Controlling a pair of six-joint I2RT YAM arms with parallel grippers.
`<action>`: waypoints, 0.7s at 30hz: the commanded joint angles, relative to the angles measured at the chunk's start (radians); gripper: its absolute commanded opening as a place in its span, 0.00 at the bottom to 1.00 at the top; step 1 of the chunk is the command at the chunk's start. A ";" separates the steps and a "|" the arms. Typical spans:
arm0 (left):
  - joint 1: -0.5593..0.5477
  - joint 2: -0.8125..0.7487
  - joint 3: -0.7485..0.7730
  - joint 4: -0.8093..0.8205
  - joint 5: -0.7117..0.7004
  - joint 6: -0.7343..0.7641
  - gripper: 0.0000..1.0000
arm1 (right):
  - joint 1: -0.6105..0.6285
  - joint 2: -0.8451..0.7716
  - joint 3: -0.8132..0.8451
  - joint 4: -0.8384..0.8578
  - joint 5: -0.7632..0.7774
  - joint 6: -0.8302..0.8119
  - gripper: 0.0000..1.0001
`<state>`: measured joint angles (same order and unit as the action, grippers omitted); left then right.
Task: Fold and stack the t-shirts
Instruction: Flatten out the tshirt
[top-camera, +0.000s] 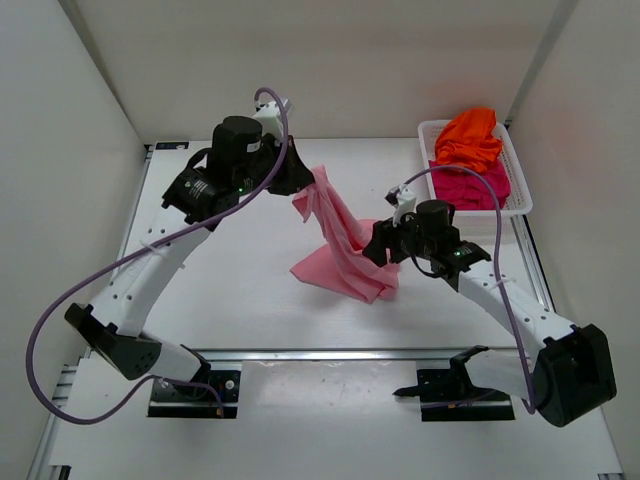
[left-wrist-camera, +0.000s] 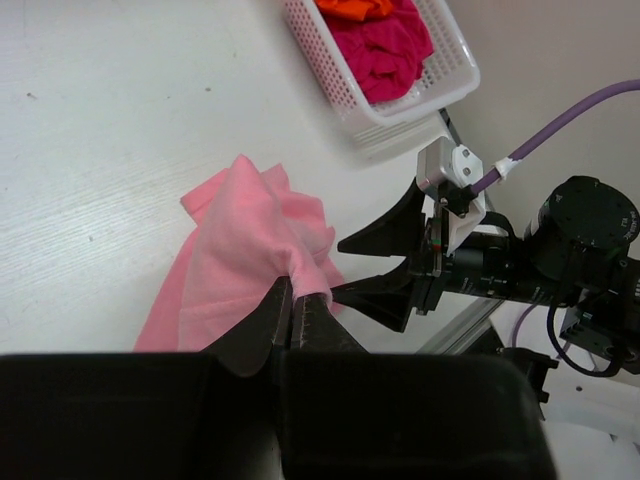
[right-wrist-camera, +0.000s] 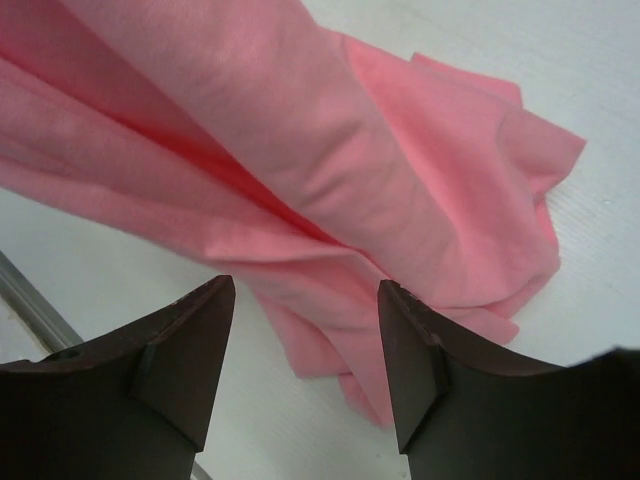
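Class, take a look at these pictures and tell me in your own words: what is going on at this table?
Two robot arms are working on a light pink t-shirt. The left gripper is shut on one end of it and holds that end up, while the rest drapes down onto the table. The right gripper is close to the hanging cloth with its jaws open, gripping nothing. The orange t-shirt and the magenta t-shirt lie crumpled in the white basket. Nothing is folded yet.

One shirt at table centre, basket far-right.
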<state>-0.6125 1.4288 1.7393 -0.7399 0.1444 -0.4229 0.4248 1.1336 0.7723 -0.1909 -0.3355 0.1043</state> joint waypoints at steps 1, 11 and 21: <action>0.020 -0.057 -0.033 0.036 0.000 0.009 0.00 | -0.003 0.038 0.002 0.079 -0.069 -0.023 0.57; 0.091 -0.094 -0.077 0.020 0.021 0.026 0.00 | 0.028 0.135 0.033 0.097 -0.122 -0.072 0.61; 0.109 -0.113 -0.100 0.028 0.037 0.021 0.00 | 0.098 0.097 0.015 0.176 -0.128 -0.130 0.58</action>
<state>-0.5110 1.3579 1.6482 -0.7303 0.1654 -0.4057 0.4988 1.2678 0.7708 -0.0910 -0.4561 0.0196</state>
